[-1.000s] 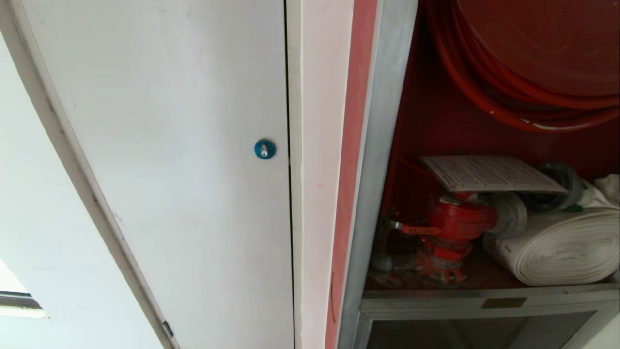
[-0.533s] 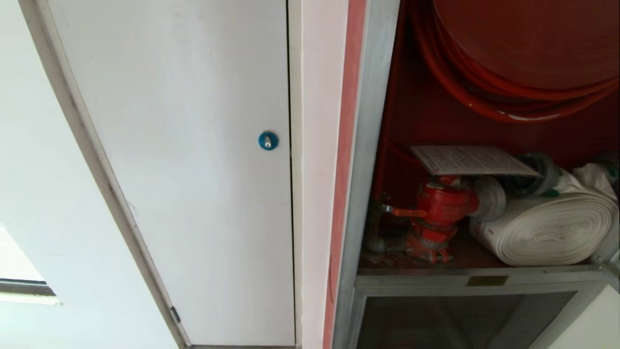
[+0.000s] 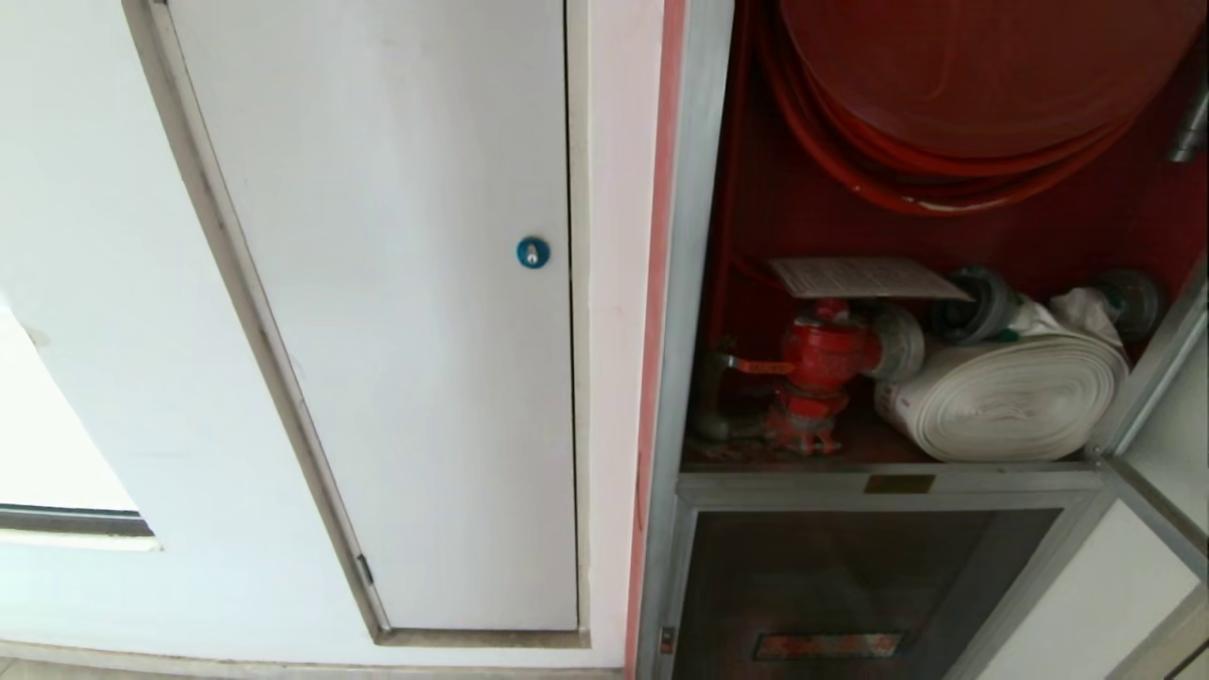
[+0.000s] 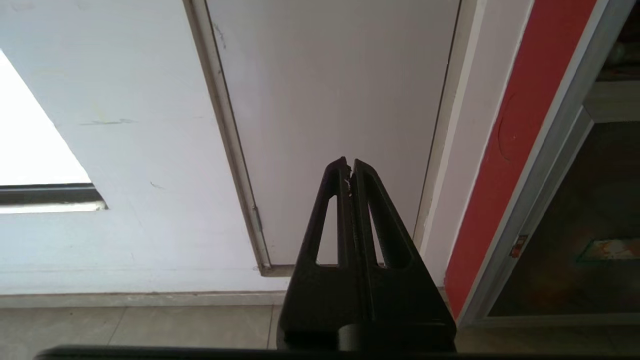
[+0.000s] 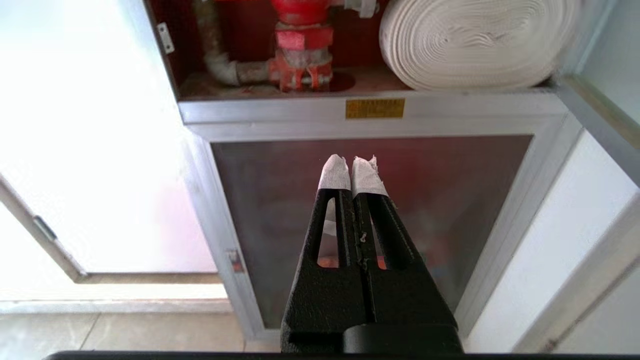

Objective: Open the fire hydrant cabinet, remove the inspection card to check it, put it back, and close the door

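Observation:
The fire hydrant cabinet (image 3: 694, 283) stands open, showing its red inside. The inspection card (image 3: 864, 278), a white printed sheet, lies flat on top of the red valve (image 3: 822, 354), beside the rolled white hose (image 3: 1006, 397) and below the red reel (image 3: 982, 76). The door is swung out to the right; only part of its silver frame and glass shows. Neither gripper is in the head view. My left gripper (image 4: 350, 162) is shut and empty, facing the white wall panel. My right gripper (image 5: 352, 160), with white-taped tips, is shut and empty in front of the lower glass panel (image 5: 280, 200), below the valve (image 5: 300, 40).
A white panel door (image 3: 406, 331) with a blue round lock (image 3: 533, 252) fills the wall left of the cabinet. A smaller dark glass panel (image 3: 850, 576) with a red label sits under the cabinet shelf. Tiled floor (image 4: 125, 325) runs along the wall's foot.
The whole head view has shifted: cabinet and white door look smaller and higher, and more of the lower glass panel and the open door's frame show. The card has not moved.

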### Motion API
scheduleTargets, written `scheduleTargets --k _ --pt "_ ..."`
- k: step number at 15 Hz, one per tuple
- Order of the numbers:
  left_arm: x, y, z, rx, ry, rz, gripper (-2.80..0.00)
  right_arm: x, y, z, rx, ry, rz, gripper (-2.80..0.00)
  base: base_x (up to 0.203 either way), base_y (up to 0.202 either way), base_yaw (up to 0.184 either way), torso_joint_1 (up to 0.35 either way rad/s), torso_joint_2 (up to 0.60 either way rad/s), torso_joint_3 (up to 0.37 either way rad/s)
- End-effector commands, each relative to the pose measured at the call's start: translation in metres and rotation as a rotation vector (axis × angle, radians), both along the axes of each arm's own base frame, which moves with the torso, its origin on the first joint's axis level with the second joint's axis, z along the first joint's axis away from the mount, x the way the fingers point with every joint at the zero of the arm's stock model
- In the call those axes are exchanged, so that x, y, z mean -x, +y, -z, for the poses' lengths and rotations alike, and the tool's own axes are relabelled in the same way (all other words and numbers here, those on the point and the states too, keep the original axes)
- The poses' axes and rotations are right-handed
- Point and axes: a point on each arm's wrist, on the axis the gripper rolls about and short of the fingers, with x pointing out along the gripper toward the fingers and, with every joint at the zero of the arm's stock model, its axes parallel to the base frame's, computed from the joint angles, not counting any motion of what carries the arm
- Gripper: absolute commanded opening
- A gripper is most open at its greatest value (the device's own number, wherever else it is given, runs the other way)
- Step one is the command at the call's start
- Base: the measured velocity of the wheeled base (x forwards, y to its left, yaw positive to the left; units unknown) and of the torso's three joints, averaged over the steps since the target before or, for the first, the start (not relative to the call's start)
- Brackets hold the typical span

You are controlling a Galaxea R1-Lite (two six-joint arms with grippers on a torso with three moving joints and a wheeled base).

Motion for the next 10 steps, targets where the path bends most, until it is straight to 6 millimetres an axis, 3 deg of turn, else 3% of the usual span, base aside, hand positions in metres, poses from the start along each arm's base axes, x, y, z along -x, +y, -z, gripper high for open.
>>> scheduleTargets --k 1,10 --pt "-0.0010 0.0000 0.0033 0.000 0.013 0.000 -2.80 -0.0002 0.0000 0.0007 0.000 0.001 0.000 -2.80 -0.196 0.000 0.002 0.004 0.00 0.001" --pt "-0.0011 0.0001 0.0036 0.009 0.013 -0.005 -2.80 -0.0002 -0.0001 0.0007 -0.032 0.000 0.004 -2.80 -0.196 0.000 0.002 0.003 0.00 0.002"
